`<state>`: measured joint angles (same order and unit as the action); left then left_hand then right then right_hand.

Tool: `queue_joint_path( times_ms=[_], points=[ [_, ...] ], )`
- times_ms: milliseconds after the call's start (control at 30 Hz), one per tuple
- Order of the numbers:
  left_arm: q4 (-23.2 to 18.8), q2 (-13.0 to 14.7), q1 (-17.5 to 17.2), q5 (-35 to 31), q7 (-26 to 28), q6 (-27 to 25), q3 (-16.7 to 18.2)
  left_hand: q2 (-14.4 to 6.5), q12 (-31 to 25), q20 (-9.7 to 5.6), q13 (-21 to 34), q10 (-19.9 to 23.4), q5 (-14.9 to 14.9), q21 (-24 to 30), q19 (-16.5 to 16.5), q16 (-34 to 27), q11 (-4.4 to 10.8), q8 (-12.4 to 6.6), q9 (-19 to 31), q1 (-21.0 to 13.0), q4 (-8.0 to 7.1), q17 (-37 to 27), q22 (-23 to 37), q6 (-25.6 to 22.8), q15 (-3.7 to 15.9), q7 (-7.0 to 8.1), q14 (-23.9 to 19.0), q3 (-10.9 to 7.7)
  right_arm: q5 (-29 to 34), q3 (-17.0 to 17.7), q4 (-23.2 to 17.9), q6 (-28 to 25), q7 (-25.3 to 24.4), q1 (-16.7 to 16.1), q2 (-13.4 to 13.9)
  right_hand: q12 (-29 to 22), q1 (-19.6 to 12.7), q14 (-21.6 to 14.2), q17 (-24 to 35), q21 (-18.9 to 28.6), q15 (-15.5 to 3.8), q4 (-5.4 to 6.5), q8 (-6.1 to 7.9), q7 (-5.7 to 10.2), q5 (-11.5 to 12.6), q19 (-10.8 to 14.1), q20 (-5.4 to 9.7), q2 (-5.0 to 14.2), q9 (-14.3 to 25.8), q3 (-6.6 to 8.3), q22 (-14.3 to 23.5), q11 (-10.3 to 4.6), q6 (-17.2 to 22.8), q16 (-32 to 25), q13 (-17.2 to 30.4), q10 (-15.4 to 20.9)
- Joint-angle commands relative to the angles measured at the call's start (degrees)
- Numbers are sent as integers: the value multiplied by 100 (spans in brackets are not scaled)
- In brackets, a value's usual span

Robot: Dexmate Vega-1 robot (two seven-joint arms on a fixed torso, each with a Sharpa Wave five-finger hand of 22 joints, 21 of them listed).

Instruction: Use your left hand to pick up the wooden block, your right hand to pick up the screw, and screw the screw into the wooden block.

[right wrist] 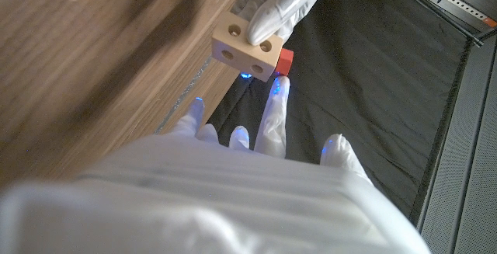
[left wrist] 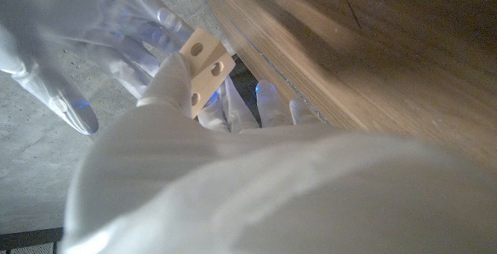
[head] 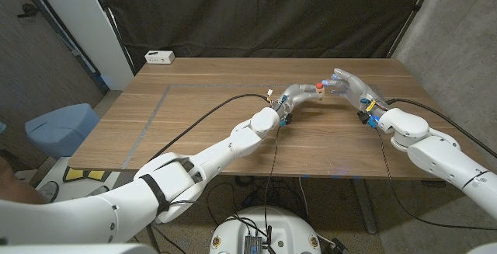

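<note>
Both arms are up over the desk (head: 194, 114), meeting toward its far right part. The left robot hand (head: 293, 96) holds the wooden block (head: 318, 89) off the surface, pinched between its fingers; in the left wrist view the block (left wrist: 203, 71) shows a pale face with round holes, a fingertip (left wrist: 172, 79) pressed against its side. From the right wrist view the same block (right wrist: 247, 50) sits under a left fingertip (right wrist: 268, 22), four holes facing the camera.

The red screw (right wrist: 284, 60) is right at the block, touching its side, its red head showing just past the block's edge. In the head view it is a small red spot (head: 319, 85) on top of the block. A finger (right wrist: 273, 118) of the right robot hand (head: 349, 87) reaches up to the red head and touches it, the other fingers spread apart; the thumb does not pinch the screw from the other side.

A white power strip (head: 160, 57) lies near the desk's far left corner. Black cables (head: 210, 118) trail across the desk along the left arm.
</note>
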<state>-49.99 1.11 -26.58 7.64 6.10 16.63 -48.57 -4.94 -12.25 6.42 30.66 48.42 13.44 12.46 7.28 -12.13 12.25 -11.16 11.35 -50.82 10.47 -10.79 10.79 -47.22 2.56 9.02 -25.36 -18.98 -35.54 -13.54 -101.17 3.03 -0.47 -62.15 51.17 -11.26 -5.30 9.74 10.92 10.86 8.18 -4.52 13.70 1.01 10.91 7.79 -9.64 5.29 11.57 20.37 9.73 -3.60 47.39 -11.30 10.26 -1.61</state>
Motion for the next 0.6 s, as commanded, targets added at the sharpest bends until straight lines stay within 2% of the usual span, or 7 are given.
queue_joint_path(
  times_ms=[33,267,600],
  points=[
    [-177,66,-79,-27,34,-61,-5,-47,-42,-38,37,46,17,15,-2,-30,-4,-36,20,-7,-157,-15,19,-100,276,-33,-40,-207,-6,99,-151,13,-79,-193,64,-54,22,29,10,27,-14,-8,56,-7,41,35,-49,47,38,38,10,-5,132,-46,9,95],
    [-346,130,-153,-38,43,-144,-10,-47,-43,-34,37,47,17,14,-3,-29,-3,-38,20,-2,-159,-15,19,-102,273,-33,-39,-206,-23,157,-242,-11,-116,-288,99,-60,17,3,9,27,-20,-10,94,-40,42,49,-50,53,44,48,10,-13,259,-49,9,171],
    [-518,211,-218,-57,90,-232,6,-47,-41,-31,36,45,18,15,-1,-29,-2,-30,20,-9,-154,-13,19,-81,269,-27,-40,-210,-39,142,-266,-32,44,-259,159,-66,11,-39,7,26,-32,-15,137,-89,41,63,-50,51,50,56,9,-20,406,-57,9,260]
  ],
)
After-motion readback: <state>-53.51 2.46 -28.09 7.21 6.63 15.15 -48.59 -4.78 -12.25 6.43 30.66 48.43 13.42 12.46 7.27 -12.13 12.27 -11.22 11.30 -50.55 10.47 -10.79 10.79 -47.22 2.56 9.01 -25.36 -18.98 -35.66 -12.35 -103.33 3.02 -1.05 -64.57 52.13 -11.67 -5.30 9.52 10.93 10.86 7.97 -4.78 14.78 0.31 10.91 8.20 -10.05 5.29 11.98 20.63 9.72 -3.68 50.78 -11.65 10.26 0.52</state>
